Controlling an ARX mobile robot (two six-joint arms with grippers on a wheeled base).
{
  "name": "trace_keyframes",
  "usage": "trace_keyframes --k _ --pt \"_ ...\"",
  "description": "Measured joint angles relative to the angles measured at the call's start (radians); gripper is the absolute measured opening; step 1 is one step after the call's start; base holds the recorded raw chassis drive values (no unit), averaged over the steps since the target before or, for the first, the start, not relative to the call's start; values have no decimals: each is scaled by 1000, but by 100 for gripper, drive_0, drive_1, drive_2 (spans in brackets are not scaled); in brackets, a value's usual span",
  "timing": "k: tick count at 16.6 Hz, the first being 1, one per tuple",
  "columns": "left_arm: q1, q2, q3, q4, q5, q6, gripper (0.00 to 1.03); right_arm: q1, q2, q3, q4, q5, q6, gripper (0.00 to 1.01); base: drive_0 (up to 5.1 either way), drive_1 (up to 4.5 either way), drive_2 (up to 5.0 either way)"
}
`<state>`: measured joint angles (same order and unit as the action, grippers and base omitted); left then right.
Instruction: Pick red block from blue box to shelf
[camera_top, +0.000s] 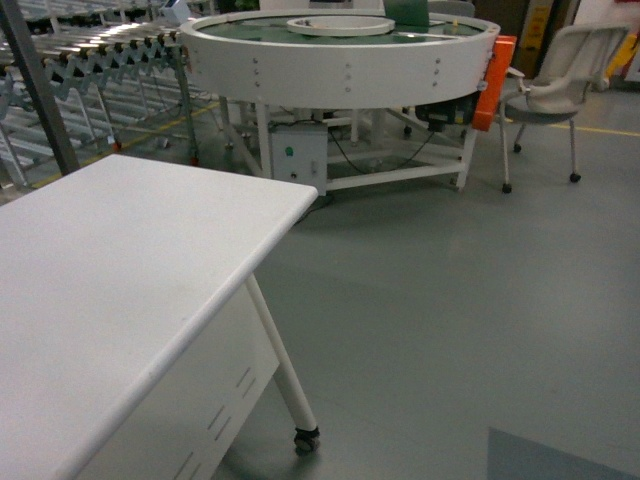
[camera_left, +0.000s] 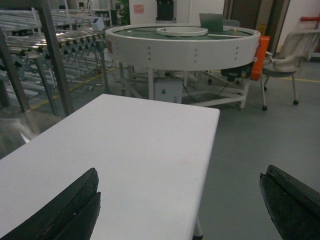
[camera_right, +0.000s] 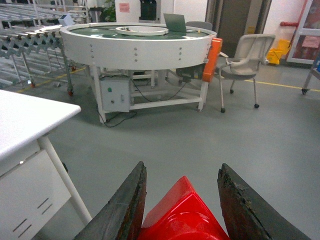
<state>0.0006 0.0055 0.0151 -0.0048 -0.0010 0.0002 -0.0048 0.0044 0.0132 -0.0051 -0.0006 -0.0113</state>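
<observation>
In the right wrist view the red block (camera_right: 182, 215), glossy, sits between the two dark fingers of my right gripper (camera_right: 182, 165), which is shut on it above the grey floor. My left gripper (camera_left: 182, 169) is open and holds nothing, hanging over the white table (camera_left: 140, 150) near its right edge. Neither gripper shows in the head view. The blue box is out of view. A grey metal upright (camera_top: 40, 90) rises at the far left; I cannot tell whether it belongs to the shelf.
The white table (camera_top: 110, 270) on castors fills the left. Beyond it stand a round white conveyor table (camera_top: 340, 60) with an orange guard (camera_top: 492, 85), a beige chair (camera_top: 565, 80) at the right and roller racks (camera_top: 90, 60) at the back left.
</observation>
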Motion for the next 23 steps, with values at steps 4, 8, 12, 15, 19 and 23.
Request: trace_keyframes --k 4,8,12,15,19,23 --pt "0 0 0 0 0 0 98 0 0 0 0 0 0 38 -159 -159 -159" --pt "0 0 0 0 0 0 98 0 0 0 0 0 0 38 -148 -148 -148" --pt "0 0 0 0 0 0 98 0 0 0 0 0 0 38 -149 -149 -149" --pt "0 0 0 0 0 0 98 0 0 0 0 0 0 38 -150 -150 -150" --pt "0 0 0 0 0 0 98 0 0 0 0 0 0 38 -168 -168 -168" --pt "0 0 0 0 0 0 98 0 0 0 0 0 0 38 -131 -131 -131"
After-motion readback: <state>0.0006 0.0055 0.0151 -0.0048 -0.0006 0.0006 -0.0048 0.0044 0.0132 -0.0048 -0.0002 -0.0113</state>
